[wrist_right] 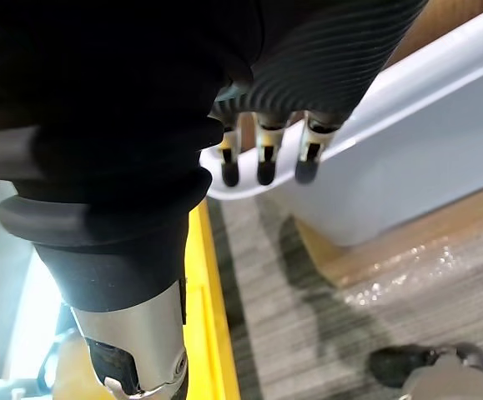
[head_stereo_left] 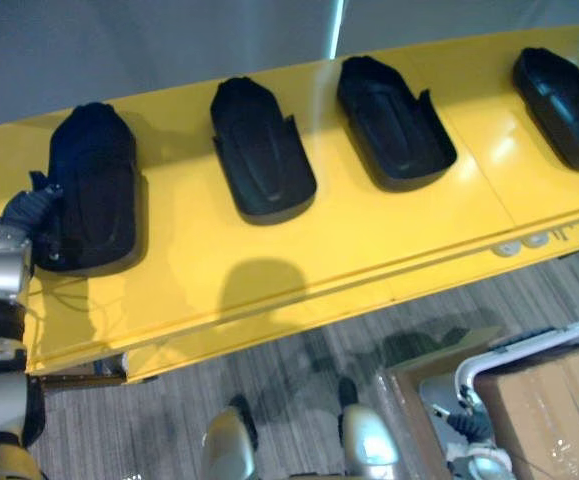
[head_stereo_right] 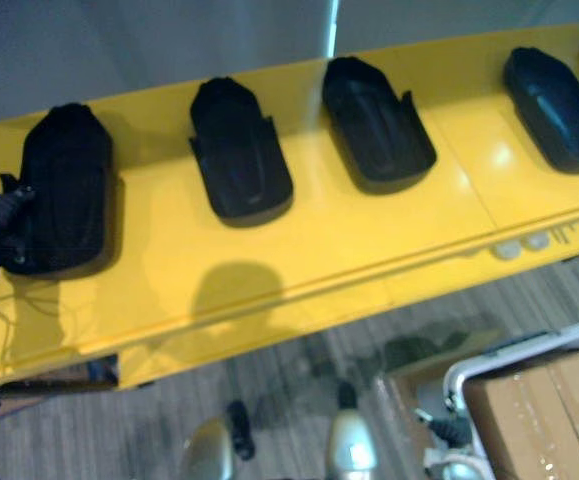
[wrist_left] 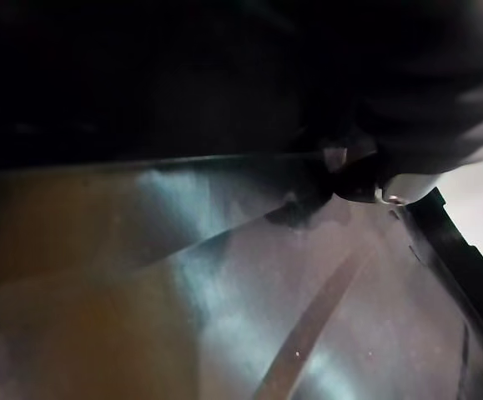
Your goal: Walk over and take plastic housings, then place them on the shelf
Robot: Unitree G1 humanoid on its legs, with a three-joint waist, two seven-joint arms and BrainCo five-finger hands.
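Note:
Several black plastic housings lie in a row on the yellow shelf (head_stereo_left: 299, 260): the leftmost housing (head_stereo_left: 94, 185), a second (head_stereo_left: 259, 150), a third (head_stereo_left: 394, 120) and a fourth (head_stereo_left: 564, 100) at the right edge. My left hand (head_stereo_left: 29, 205) is against the left side of the leftmost housing, with only its dark cover showing. The left wrist view shows that housing (wrist_left: 183, 75) as a glossy surface below my dark hand. My right hand (wrist_right: 262, 158) hangs low beside a white bin's rim, fingers relaxed and holding nothing.
A white bin (head_stereo_left: 529, 350) with a cardboard box (head_stereo_left: 554, 410) stands on the grey carpet at the lower right, below the shelf's front edge. A grey wall runs behind the shelf. Bare yellow surface lies between the housings.

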